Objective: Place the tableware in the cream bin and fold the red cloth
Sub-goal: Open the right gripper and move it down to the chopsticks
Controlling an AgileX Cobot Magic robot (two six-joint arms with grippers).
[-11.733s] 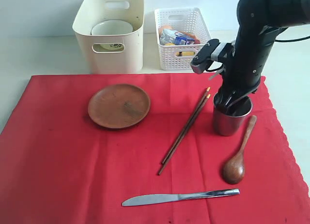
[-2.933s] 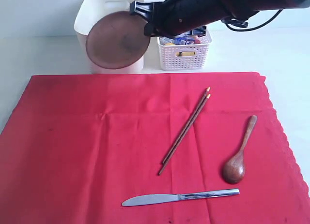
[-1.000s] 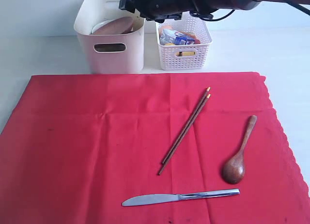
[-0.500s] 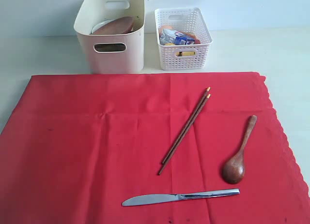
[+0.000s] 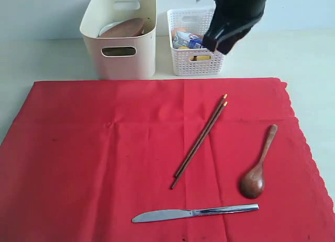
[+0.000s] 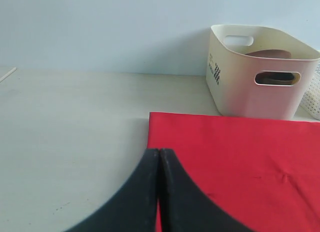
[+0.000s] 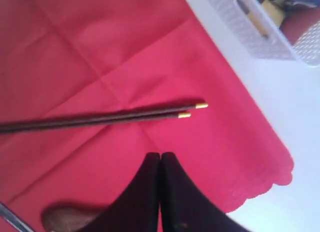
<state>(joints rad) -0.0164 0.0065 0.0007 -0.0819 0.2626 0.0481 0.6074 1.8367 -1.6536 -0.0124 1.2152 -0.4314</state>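
the red cloth (image 5: 94, 163) lies flat and unfolded. behind it, the cream bin (image 5: 128, 64) holds the brown plate (image 5: 125, 27). the brown chopsticks (image 5: 200, 140) lie on the cloth's right half, their long axis diagonal and gold tips toward the white lattice basket (image 5: 199, 67). your right gripper (image 7: 160, 158) hangs high near that basket, nearer than the left gripper (image 6: 158, 153). the pair lies camera-ward of it. both grippers are clamped together, holding nothing.

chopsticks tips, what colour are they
Yellow-gold, on otherwise dark brown chopsticks; this shows best in the right wrist view.
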